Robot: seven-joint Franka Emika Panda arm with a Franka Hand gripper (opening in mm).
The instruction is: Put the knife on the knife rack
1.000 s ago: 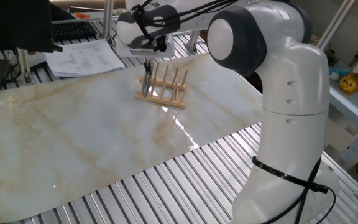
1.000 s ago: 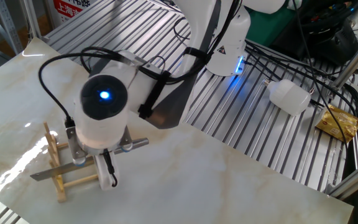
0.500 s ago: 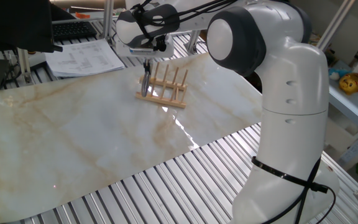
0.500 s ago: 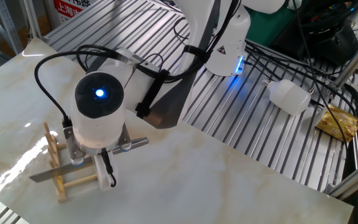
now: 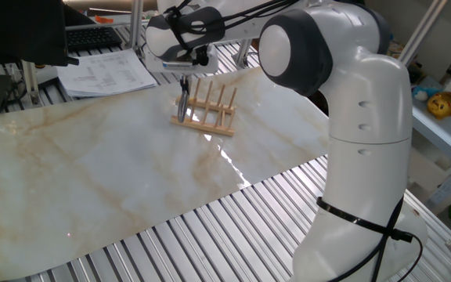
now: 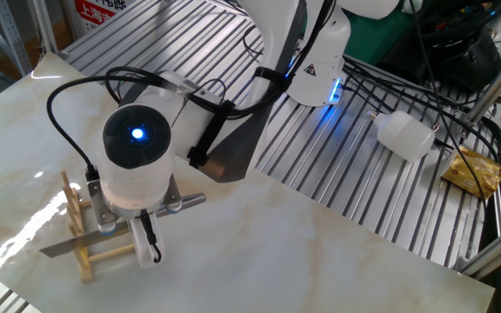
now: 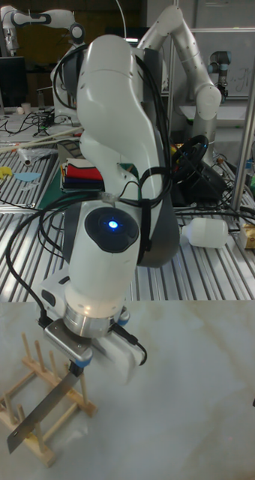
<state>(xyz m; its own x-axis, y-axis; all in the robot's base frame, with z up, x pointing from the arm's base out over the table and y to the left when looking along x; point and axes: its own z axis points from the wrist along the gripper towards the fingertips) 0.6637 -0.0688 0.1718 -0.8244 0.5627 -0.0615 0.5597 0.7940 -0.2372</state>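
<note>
Knife (image 7: pixel 46 403) sits tilted among pegs at right end of knife rack (image 7: pixel 26 390). Gripper (image 7: pixel 76 365) directly above handle; jaws grip the knife. Placement looks nearly done; release, retreat remain.

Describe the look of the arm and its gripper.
The white, rounded robot arm has dark grey joint caps and black cables looped along the wrist. A blue light glows on a dark round cap. The gripper has a silver flange and black jaws.
</note>
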